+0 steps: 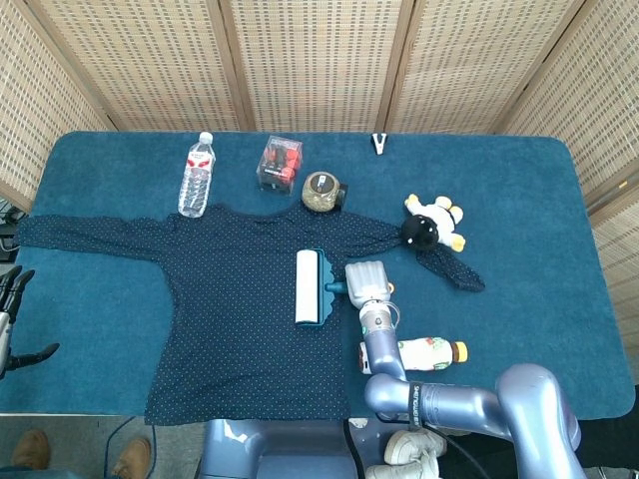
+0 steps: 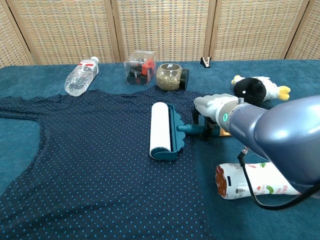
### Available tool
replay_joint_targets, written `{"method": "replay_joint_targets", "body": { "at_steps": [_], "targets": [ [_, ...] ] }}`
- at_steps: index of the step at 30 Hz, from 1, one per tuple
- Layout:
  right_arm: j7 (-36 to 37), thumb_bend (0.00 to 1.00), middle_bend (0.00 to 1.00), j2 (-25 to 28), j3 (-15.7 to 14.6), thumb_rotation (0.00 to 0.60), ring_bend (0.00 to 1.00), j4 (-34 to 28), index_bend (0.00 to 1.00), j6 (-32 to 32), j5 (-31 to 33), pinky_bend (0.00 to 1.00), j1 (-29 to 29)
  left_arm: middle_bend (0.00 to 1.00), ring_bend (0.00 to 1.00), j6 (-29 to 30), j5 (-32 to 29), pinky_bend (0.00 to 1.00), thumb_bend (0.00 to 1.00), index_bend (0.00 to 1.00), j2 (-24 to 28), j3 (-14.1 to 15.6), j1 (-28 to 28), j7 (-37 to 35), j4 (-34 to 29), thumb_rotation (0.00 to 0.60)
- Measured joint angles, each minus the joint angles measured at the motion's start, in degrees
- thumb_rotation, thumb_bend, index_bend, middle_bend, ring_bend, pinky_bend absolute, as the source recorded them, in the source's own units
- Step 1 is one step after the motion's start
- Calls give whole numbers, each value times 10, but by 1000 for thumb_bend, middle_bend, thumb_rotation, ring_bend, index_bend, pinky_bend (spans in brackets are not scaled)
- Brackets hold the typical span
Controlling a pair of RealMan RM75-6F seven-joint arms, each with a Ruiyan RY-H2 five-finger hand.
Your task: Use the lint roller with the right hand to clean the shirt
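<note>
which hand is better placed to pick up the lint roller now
Right. The right hand is already over the lint roller handle on the shirt; the left hand sits off the table's far left edge.

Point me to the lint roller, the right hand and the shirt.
lint roller (image 2: 161, 129), chest view, on the white roll.
right hand (image 2: 212, 106), chest view, on the pale back of the hand over the roller's handle.
shirt (image 1: 240, 319), head view, on the dotted body panel left of the roller.
</note>
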Motion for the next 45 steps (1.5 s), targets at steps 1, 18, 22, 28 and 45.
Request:
{"method": "replay_joint_targets", "body": {
  "at_steps": [1,18,22,28,45],
  "targets": [
    [0,884,1000,2,0,600,1000,-2,719,1,-2,1000,-1,0,0,0,0,0,0,0,0,0,0,-1,0,600],
    [-122,898,1000,58,30,600,1000,-127,727,95,-42,1000,59,0,0,8,22,0,0,0,18,5,5,-50,-4,600],
    [-178,899,1000,37,31,600,1000,-125,728,114,-42,1000,96,0,0,1,22,0,0,0,21,5,2,-63,-1,600],
    [-254,899,1000,-23,39,600,1000,-83,731,120,-25,1000,161,0,0,-21,16,0,0,0,24,5,-6,-82,9,600],
    [-324,915,1000,-147,60,600,1000,121,746,42,20,1000,238,0,0,-67,-15,0,0,0,21,-2,-27,-97,29,600]
  ]
}}
